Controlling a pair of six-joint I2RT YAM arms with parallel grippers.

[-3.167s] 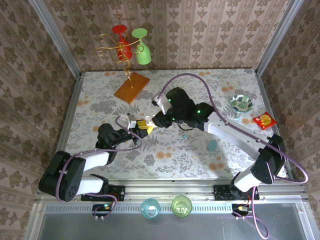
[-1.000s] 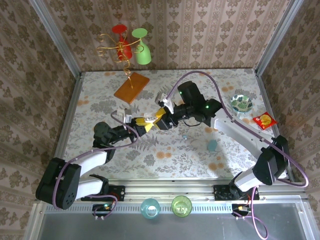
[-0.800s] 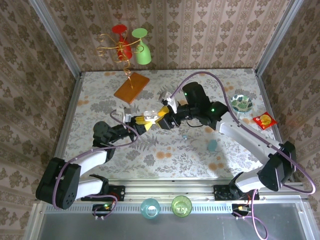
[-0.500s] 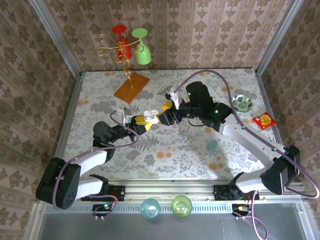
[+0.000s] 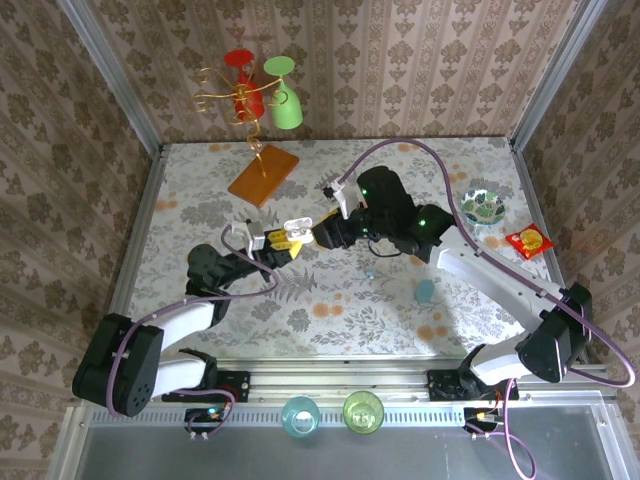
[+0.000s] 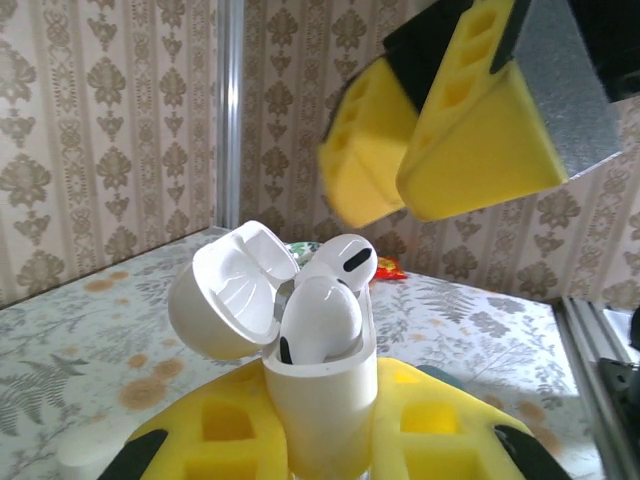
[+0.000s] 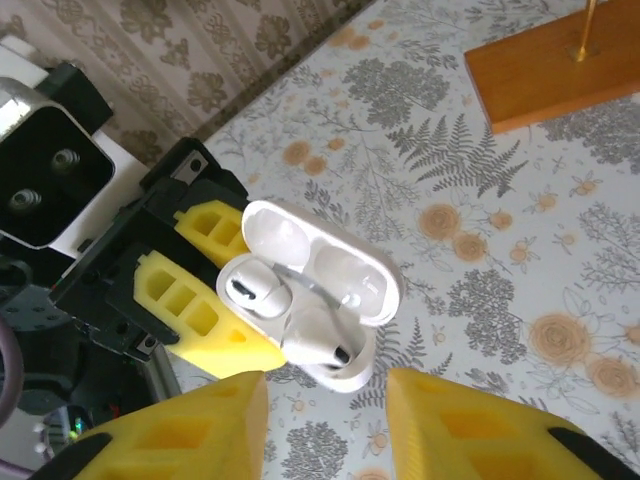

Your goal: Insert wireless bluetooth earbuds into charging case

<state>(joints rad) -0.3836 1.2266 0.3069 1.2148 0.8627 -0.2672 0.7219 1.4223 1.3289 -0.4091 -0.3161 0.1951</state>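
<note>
A white charging case (image 6: 322,400) stands upright between the yellow fingers of my left gripper (image 6: 320,462), which is shut on it. Its lid (image 6: 228,292) is swung open to the left. Two white earbuds (image 6: 320,322) sit in the case, the farther one (image 6: 346,262) sticking up higher. From above, the case (image 5: 296,232) is held over the table's middle. My right gripper (image 7: 325,430) hovers just short of the case (image 7: 352,292), open, with nothing between its yellow fingers (image 7: 190,432). Both earbuds (image 7: 256,290) show in the right wrist view.
A teal pebble-like case (image 5: 425,290) and a tiny pale piece (image 5: 369,272) lie right of centre. A patterned bowl (image 5: 483,207) and red packet (image 5: 528,241) sit far right. A wooden-based stand (image 5: 264,176) with hanging glasses is at the back. Two cups (image 5: 300,413) stand by the near rail.
My right gripper drew back a little from the case, leaving the open case and its earbuds uncovered, and its jaws widened slightly. The left gripper kept its hold and barely moved.
</note>
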